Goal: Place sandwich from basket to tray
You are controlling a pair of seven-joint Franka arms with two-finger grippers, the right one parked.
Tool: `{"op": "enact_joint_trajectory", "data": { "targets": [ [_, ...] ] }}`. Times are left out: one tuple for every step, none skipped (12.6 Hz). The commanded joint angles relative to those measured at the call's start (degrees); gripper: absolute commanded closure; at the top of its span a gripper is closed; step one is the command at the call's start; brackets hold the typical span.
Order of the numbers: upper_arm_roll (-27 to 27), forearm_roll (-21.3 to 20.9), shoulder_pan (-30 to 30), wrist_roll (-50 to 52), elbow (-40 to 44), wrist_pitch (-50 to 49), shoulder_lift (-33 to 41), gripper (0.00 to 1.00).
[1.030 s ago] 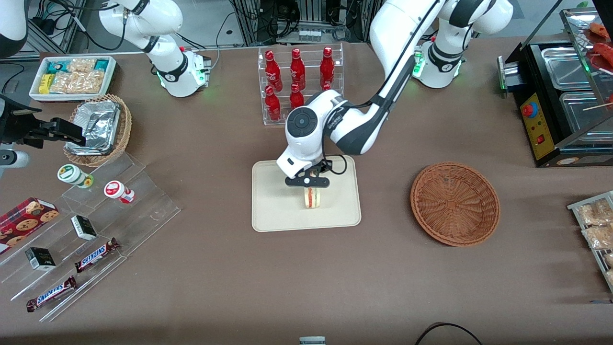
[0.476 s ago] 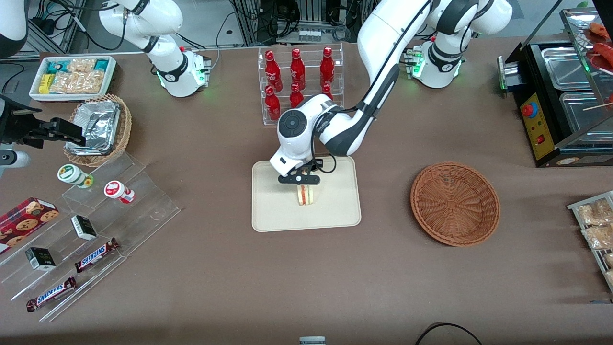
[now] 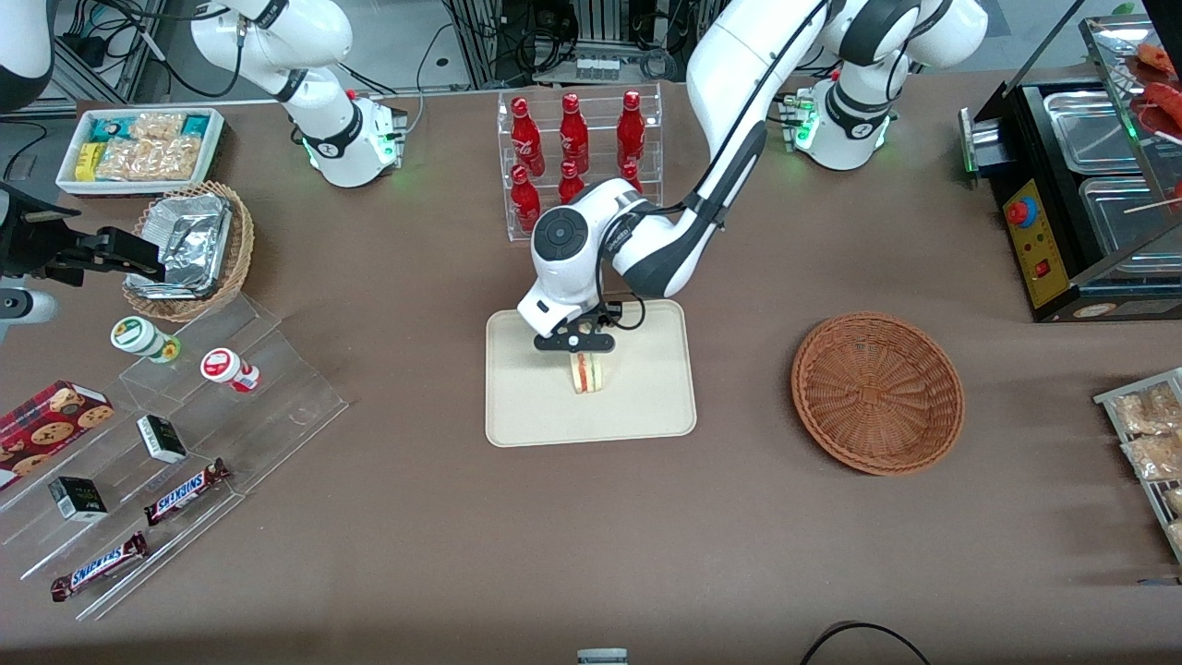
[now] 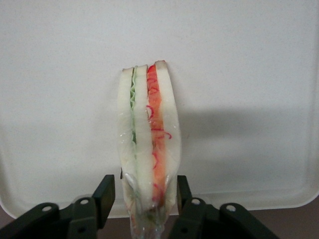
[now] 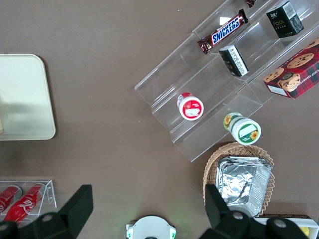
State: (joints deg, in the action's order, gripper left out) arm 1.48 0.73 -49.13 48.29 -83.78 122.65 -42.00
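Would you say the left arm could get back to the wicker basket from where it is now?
Probably yes: the hand is releasing the sandwich over the tray, and only bare table separates it from the basket.

Your working left arm reaches out from its base toward the middle of the table, the white upper link sloping down and forward, then bending at a dark grey elbow joint. The wrist ends in a round white housing with a black circular cap facing upward, and a black cable loops beside it. Below the housing, your gripper [image 3: 580, 358] points straight down. In the wrist view, its two black fingers [image 4: 103, 196] stand parted, one on each side of the sandwich [image 4: 148, 144]. One finger presses against the wrapper, the other stands just beside it, and your gripper is opening to release the sandwich.
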Motion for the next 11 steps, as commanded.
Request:
{"op": "enact_joint_trajectory", "data": {
  "targets": [
    [-1.0, 0.6, -0.5, 1.1, 0.0, -0.5, 1.5, 0.01],
    [-1.0, 0.8, -0.4, 1.1, 0.2, -2.2, 2.4, 0.01],
    [-1.1, 0.8, -0.3, 1.1, 0.4, -3.5, 3.8, 0.01],
    [-1.2, 0.8, 0.9, 1.2, 0.5, -4.3, 5.7, 0.01],
    [-1.2, 0.6, 1.7, 1.2, 0.5, -5.7, 7.4, 0.01],
    [-1.2, 0.1, 1.8, 1.0, 0.5, -8.0, 8.7, 0.01],
    [-1.4, 0.0, 1.9, 0.9, 0.4, -10.6, 10.1, 0.01],
    [-3.0, 0.0, 1.8, 0.9, 0.3, -12.9, 12.0, 0.01],
    [-4.9, 0.0, 1.8, 0.4, 0.4, -15.4, 14.5, 0.01],
    [-6.1, -0.1, 1.9, 0.1, -0.1, -18.3, 17.2, 0.0],
    [-8.1, -0.2, 1.9, 0.0, -0.2, -19.5, 18.4, 0.01]
  ]
}}
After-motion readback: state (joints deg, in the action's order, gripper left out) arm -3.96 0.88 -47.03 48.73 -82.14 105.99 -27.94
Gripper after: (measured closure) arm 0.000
